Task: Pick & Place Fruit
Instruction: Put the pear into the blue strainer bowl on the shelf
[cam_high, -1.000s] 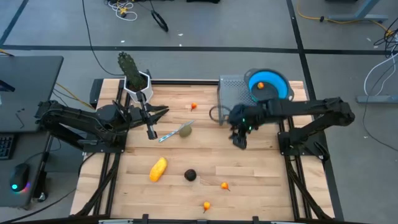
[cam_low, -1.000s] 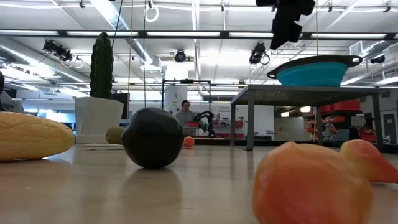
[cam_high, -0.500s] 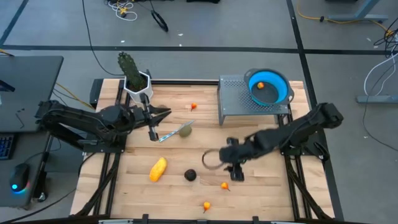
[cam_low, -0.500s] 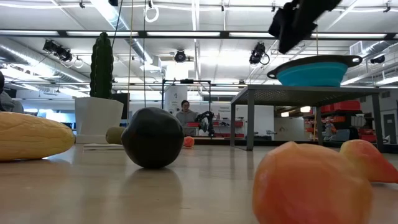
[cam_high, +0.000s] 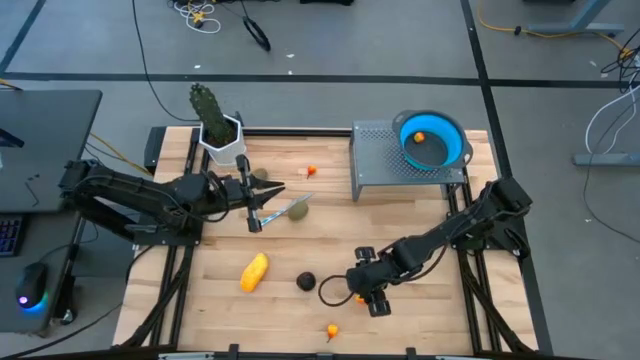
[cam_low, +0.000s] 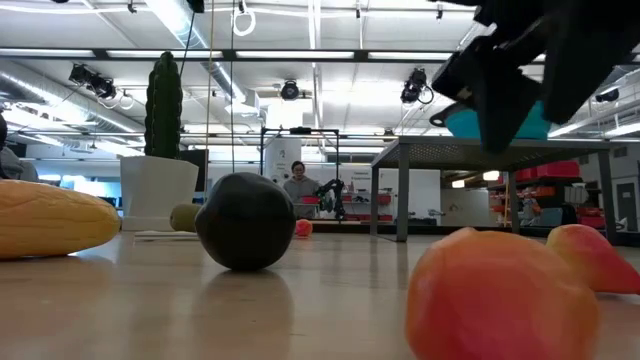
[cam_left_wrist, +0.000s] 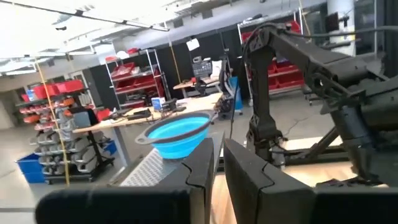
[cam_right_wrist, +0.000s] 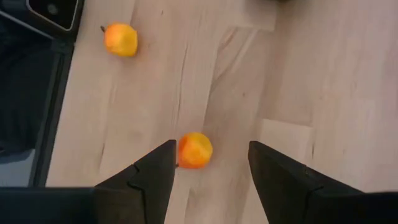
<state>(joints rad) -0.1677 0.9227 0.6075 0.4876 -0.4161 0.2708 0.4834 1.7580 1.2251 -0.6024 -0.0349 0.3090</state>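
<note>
The right gripper (cam_right_wrist: 208, 165) hangs over a small orange fruit (cam_right_wrist: 194, 150) near the table's front edge, fingers apart, the fruit lying off toward one finger; it should centre before dropping to close. A second orange fruit (cam_right_wrist: 120, 39) and the dark round fruit (cam_high: 306, 282) lie nearby, clear of the approach. The blue bowl (cam_high: 455, 150) on its metal stand (cam_high: 375, 160) already holds one orange piece. The left gripper (cam_high: 254, 216) waits closed by the knife (cam_high: 275, 214).

A light wooden table (cam_high: 420, 235) carries a yellow fruit (cam_high: 254, 271) and a dark round fruit (cam_high: 306, 282) near six o'clock. Small orange fruits (cam_high: 331, 329) sit at six and twelve. A potted cactus (cam_high: 212, 122) stands at eleven, a metal stand (cam_high: 375, 165) at one.
</note>
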